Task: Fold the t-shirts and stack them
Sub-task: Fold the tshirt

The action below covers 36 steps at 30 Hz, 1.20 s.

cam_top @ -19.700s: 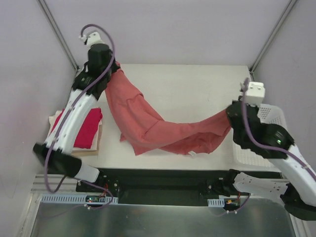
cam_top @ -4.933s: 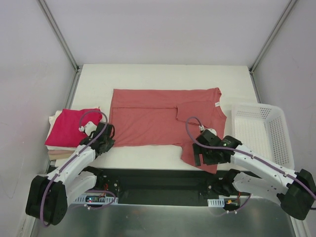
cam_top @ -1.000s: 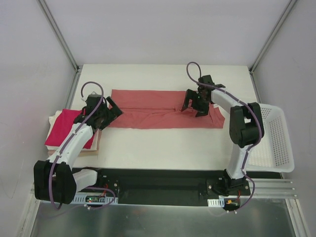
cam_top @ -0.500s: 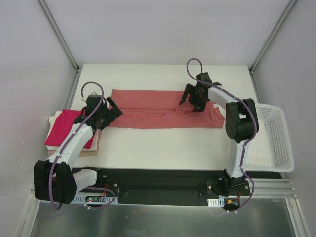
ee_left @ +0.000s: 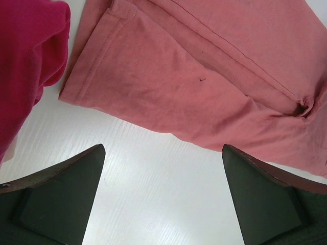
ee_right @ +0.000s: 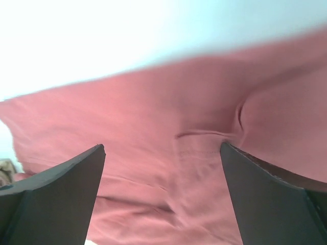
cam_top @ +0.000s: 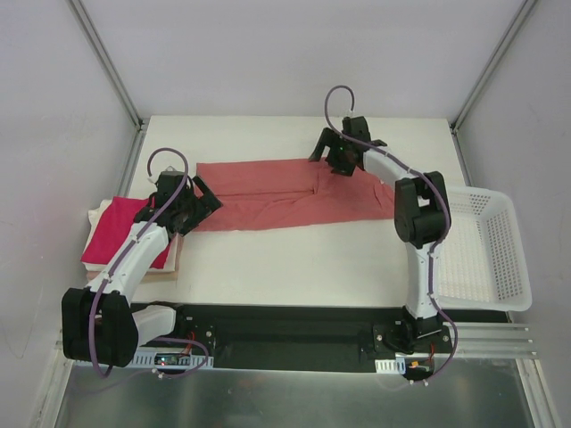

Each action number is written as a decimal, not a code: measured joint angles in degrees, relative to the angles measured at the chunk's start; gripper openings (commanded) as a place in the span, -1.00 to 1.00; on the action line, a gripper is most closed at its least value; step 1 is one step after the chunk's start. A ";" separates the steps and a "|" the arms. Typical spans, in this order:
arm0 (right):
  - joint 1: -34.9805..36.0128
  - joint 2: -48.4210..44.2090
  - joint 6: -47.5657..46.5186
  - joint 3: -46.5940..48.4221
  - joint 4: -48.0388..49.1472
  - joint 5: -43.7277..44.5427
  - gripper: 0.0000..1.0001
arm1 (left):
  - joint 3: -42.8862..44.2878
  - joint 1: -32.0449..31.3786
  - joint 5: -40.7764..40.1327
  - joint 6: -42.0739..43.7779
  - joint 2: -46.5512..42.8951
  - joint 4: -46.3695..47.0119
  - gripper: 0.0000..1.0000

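Salmon t-shirt [cam_top: 285, 192] lies folded into a long strip across mid-worktop [cam_top: 294, 267], running 9 to 3 o'clock. Left gripper [cam_top: 203, 201] sits at the strip's 9 o'clock end, jaws released, nothing in them. Right gripper [cam_top: 330, 159] is over the strip's 12 o'clock edge, jaws spread wide, empty. Magenta tee [cam_top: 116, 234] lies on the cream tees [cam_top: 98, 214] at 9 o'clock. Mesh basket [cam_top: 500, 259] is at 4 o'clock.
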 measured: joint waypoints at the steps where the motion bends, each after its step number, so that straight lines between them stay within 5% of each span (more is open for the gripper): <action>1: 0.55 0.70 -0.44 1.66 0.55 0.11 0.94 | 0.00 0.00 0.00 0.00 0.00 0.00 0.98; 11: 3.78 4.11 -5.51 12.96 0.37 0.39 0.93 | 0.09 0.00 0.07 0.90 -0.20 -0.02 0.98; 16: 3.37 -5.99 -8.68 -0.79 -2.23 2.62 0.93 | 4.46 -0.13 2.05 2.58 4.33 0.13 0.98; 23: 3.10 -23.37 -8.61 -19.67 -9.57 5.68 0.93 | 19.50 -4.24 6.95 5.49 25.29 2.38 0.99; 30: 1.46 -17.40 -6.78 -22.27 -13.07 6.14 0.93 | 24.65 -4.90 10.82 5.90 38.97 3.08 0.99; 36: -1.73 -9.94 -6.27 -13.73 -16.79 5.18 0.93 | 20.87 -7.26 11.10 4.44 37.75 6.12 0.98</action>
